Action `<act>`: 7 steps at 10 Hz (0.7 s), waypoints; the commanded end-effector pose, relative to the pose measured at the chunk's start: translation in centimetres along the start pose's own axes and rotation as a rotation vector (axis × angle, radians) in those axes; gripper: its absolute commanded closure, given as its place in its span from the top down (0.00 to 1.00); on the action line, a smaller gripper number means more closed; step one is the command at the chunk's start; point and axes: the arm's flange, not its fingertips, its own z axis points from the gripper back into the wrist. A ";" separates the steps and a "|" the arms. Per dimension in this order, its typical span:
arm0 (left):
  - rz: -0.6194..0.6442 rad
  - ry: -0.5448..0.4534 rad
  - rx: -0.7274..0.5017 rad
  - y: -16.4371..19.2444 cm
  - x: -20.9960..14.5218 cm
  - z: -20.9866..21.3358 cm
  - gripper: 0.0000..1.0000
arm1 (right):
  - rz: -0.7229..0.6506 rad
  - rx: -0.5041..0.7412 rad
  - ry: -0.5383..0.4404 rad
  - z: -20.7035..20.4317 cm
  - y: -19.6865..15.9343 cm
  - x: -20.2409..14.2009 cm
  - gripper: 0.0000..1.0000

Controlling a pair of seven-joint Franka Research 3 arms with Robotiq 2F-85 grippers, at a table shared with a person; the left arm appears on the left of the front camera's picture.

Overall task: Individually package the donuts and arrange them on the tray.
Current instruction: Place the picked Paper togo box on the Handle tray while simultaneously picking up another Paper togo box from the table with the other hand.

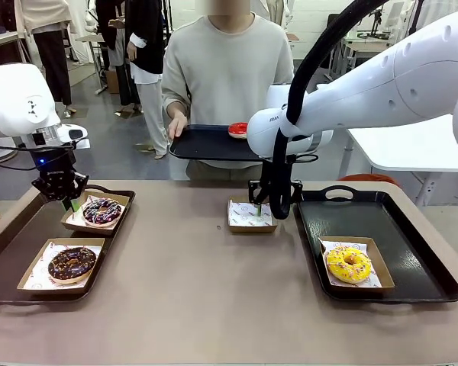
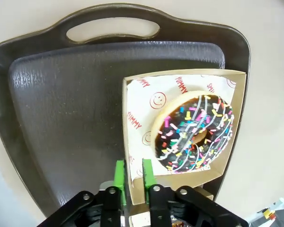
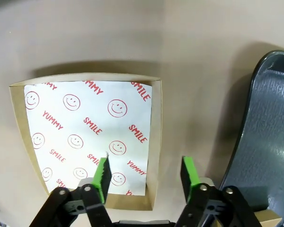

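Observation:
A dark purple-glazed donut (image 1: 101,211) (image 2: 194,132) lies in a paper-lined box (image 2: 184,74) on the left tray (image 1: 4,252) (image 2: 75,109). My left gripper (image 1: 65,200) (image 2: 132,176) is shut on that box's near wall. In front of it a chocolate donut (image 1: 71,263) sits in its own box. A yellow donut (image 1: 348,263) is boxed on the right tray (image 1: 412,252). At mid-table stands an empty box (image 1: 251,214) (image 3: 85,137). My right gripper (image 1: 263,210) (image 3: 146,177) is open astride its side wall, one finger inside and one outside. The red donut (image 1: 238,130) rests on a black tray (image 1: 202,145) in the person's hand.
The person stands at the far edge, holding the black tray above the table. The right tray's rim (image 3: 270,142) lies just beside my right gripper. Bare tabletop (image 1: 191,290) stretches between the two side trays.

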 end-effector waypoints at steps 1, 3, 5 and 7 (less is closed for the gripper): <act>0.018 0.009 -0.013 -0.2 0.3 0.5 1.00 | 0.015 0.001 -0.018 -0.2 0.0 0.8 0.00; 0.020 0.009 -0.017 -0.1 0.3 0.7 1.00 | 0.014 0.003 -0.017 -0.1 0.1 0.8 0.14; 0.022 0.007 -0.023 -0.1 0.2 0.8 0.96 | 0.015 0.008 -0.015 -0.1 0.1 0.9 0.00; 0.019 0.003 -0.027 0.0 0.0 1.1 1.00 | 0.014 0.013 -0.018 -0.1 0.1 0.8 0.00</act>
